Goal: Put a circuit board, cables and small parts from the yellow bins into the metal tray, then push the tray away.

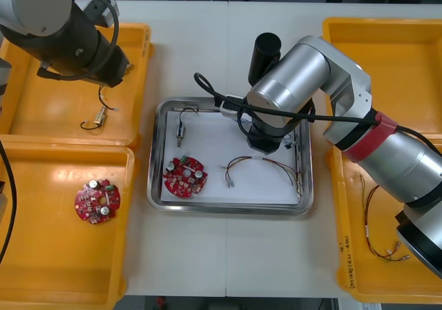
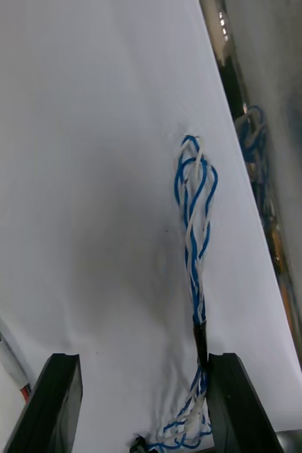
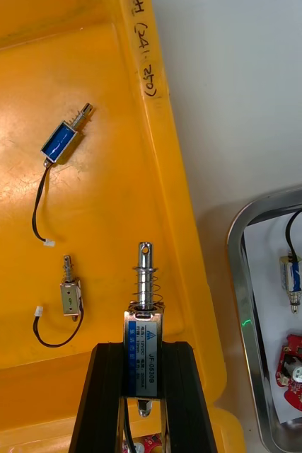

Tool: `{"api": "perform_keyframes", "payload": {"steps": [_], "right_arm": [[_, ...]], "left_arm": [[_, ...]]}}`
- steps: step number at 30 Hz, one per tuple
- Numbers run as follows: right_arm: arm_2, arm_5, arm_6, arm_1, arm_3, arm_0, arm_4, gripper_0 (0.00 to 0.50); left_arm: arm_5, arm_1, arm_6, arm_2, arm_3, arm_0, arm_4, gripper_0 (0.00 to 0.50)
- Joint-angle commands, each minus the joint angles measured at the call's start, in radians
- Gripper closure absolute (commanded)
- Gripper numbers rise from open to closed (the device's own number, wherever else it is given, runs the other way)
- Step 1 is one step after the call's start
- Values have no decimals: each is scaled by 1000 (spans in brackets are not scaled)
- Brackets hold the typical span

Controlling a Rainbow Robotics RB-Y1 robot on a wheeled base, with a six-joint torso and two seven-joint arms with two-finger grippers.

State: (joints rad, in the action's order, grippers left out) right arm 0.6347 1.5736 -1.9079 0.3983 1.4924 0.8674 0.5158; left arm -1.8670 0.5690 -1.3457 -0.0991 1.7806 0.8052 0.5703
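My left gripper (image 3: 143, 354) hangs over the far left yellow bin (image 3: 87, 85), shut on a small metal part (image 3: 144, 325) with a blue label and a spring pin. Two more small metal parts (image 3: 61, 139) lie on that bin's floor. My right gripper (image 2: 142, 361) stands open low over the white inside of the metal tray (image 1: 153, 186). A twisted blue and white cable (image 2: 194, 212) lies on the white surface and runs along the inner edge of one finger. The tray also holds a red circuit board (image 1: 184, 175), a small metal part (image 1: 181, 128) and a red and yellow cable (image 1: 259, 163).
Another circuit board (image 1: 97, 201) lies in the near left bin (image 1: 41, 275). Red and yellow cables (image 1: 376, 237) lie in the near right bin (image 1: 345, 282). My right arm (image 1: 297, 82) reaches across the tray from the right. The far right bin (image 1: 400, 54) stands behind it.
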Motion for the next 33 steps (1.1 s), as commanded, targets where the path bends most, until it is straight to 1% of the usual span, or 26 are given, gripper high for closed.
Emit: {"api": "perform_keyframes", "payload": {"steps": [1,7,17,20,24,25,29,31,33], "right_arm": [[-27,31,-14,13,51,-5,13,0],[-38,106,-10,21,114,-5,13,0],[-69,181,-5,24,169,-4,13,0],[-104,233,-2,30,198,-2,13,0],[-161,346,7,40,261,4,21,0],[-168,346,9,42,272,4,21,0],[-233,346,24,62,355,12,47,0],[-273,346,35,76,388,12,72,0],[-326,346,49,102,420,12,116,0]], "left_arm": [[-9,-11,76,15,36,-1,9,499],[-8,-11,79,15,40,-1,11,499],[-8,-14,92,15,45,-1,19,499],[-9,-15,100,15,45,-1,22,499],[-9,-15,108,15,51,-1,25,499],[-9,-17,108,13,52,-1,25,499],[-9,-29,118,15,56,-1,23,497],[-8,-37,125,15,59,-1,20,499],[-8,-47,132,15,60,-1,16,499]]}}
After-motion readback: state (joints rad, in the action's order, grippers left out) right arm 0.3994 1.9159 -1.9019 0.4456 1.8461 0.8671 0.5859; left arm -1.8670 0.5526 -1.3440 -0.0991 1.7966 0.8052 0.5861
